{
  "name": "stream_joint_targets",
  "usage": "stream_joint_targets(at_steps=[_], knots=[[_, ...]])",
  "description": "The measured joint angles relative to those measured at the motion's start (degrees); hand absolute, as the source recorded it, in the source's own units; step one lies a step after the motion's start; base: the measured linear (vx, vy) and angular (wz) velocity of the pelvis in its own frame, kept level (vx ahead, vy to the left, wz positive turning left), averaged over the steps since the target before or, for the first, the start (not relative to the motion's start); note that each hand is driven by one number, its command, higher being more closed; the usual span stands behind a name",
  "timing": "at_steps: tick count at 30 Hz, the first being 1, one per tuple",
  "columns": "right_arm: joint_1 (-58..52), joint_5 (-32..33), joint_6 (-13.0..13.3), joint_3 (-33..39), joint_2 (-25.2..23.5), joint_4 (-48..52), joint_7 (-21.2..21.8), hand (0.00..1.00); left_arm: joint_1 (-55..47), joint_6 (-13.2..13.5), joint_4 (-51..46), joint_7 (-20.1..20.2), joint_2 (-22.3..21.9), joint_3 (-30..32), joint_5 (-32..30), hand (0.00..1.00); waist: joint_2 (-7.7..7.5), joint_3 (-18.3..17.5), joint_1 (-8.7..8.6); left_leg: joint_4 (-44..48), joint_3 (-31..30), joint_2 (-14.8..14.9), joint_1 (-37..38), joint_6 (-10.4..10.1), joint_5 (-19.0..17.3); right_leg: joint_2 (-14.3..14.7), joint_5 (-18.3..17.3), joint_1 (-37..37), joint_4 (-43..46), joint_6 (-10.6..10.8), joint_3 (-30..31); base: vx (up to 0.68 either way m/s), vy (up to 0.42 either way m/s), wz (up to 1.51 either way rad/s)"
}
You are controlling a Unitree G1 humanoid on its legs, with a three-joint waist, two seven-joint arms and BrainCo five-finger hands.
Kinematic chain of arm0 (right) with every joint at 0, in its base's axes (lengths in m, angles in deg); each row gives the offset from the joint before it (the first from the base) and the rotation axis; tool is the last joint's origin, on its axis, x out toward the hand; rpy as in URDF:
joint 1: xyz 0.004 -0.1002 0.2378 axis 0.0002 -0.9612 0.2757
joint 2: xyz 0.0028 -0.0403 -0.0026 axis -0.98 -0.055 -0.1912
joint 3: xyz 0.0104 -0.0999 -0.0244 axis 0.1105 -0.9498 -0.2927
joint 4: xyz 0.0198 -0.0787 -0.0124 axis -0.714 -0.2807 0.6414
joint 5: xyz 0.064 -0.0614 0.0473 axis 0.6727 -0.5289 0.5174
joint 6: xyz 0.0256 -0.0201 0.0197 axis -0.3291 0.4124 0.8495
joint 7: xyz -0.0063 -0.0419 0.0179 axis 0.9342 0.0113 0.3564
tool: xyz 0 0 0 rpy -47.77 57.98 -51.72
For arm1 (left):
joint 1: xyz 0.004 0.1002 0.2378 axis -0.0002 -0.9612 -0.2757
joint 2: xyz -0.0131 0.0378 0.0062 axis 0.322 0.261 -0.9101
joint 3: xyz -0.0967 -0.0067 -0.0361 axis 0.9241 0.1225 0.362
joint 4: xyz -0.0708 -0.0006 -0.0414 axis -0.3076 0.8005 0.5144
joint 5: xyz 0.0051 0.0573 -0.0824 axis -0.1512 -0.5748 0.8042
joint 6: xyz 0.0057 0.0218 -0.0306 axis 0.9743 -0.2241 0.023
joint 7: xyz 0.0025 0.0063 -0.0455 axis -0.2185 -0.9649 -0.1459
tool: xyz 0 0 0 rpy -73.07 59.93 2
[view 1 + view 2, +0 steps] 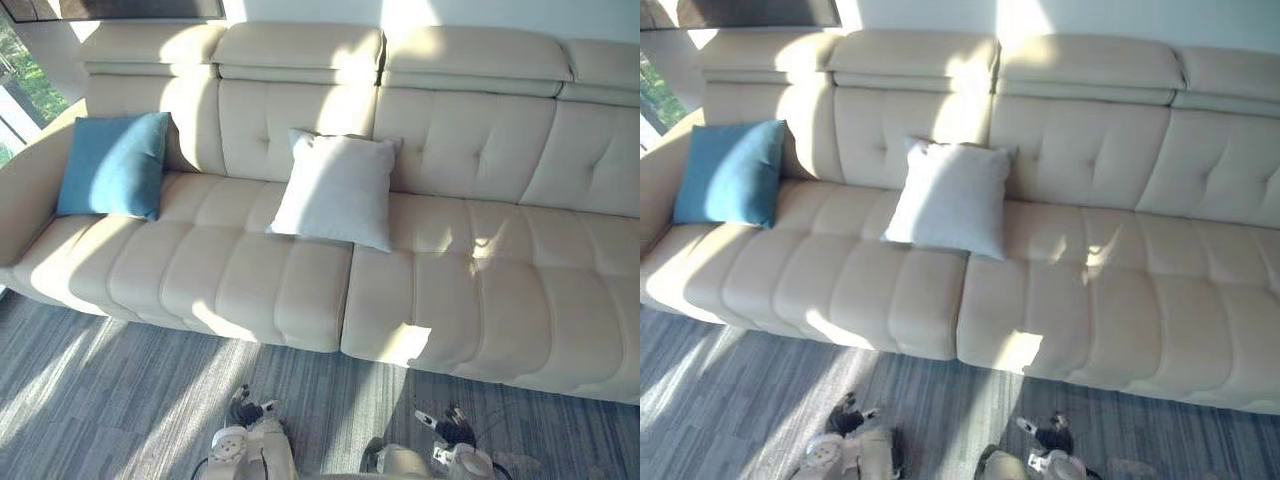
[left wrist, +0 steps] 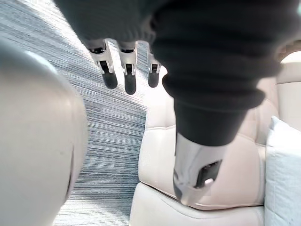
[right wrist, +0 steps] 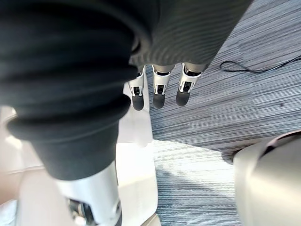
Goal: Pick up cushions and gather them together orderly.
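Upright against sofa (image 1: pixel 470 280) back: blue cushion (image 1: pixel 113 165) left, white cushion (image 1: pixel 335 188) mid-seat.

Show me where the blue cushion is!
In the left eye view, the blue cushion leans in the left corner of the sofa, apart from the white cushion.

A long cream sofa (image 1: pixel 450 270) is standing against the white wall (image 1: pixel 300 10), and sunlight is falling on it in patches. Grey striped carpet (image 1: pixel 100 400) is lying in front. A window (image 1: pixel 15 60) is showing far left.
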Motion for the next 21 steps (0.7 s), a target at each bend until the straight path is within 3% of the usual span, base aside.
stream_joint_targets(at_steps=[3,4,7,12,21], knots=[[-0.4,-0.1,-0.6,1.6,-0.7,-1.3,0.9,0.00,-1.0,-0.3,1.0,0.1,0.0,-0.4,0.0,0.00,0.16,-1.5,-0.92,-15.1,0.0,-2.2,7.0,0.9,-0.1,0.6,4.5,1.9,-6.7,2.2,0.9,-0.06,0.145,-0.06],[-0.8,-0.1,-0.6,2.0,-1.7,-1.4,1.2,0.00,-1.8,-0.3,1.0,0.1,0.9,-1.2,0.0,0.00,-0.76,-2.6,-1.55,-19.8,0.8,-3.9,8.3,1.8,2.7,0.1,7.3,2.9,-10.6,2.8,1.3,-0.07,0.131,-0.05],[-1.3,-0.1,-0.9,2.1,-1.7,-1.5,1.2,0.00,-2.2,-0.5,1.2,0.2,1.2,-2.0,-0.2,0.00,-1.35,-3.3,-2.14,-22.0,0.8,-5.7,9.1,3.2,4.4,-0.8,10.7,5.0,-15.6,3.8,1.4,-0.07,0.132,0.01],[-1.3,-0.9,-1.0,2.1,-1.6,-1.7,1.2,0.00,-2.4,-0.6,2.2,0.4,1.2,-2.1,-1.2,0.00,-0.56,-4.0,-2.20,-25.0,0.7,-7.2,10.9,4.2,6.2,-1.6,12.9,6.8,-18.6,4.4,1.4,-0.06,0.050,0.02],[-1.1,-2.3,-1.1,2.1,-1.6,-3.4,1.6,0.00,-3.1,-0.9,3.7,1.2,1.8,-2.0,-2.3,0.00,-0.95,-5.5,-2.16,-28.1,0.6,-7.3,13.9,4.0,7.4,-0.9,13.7,9.0,-21.2,4.2,1.4,-0.01,-0.004,0.00]])
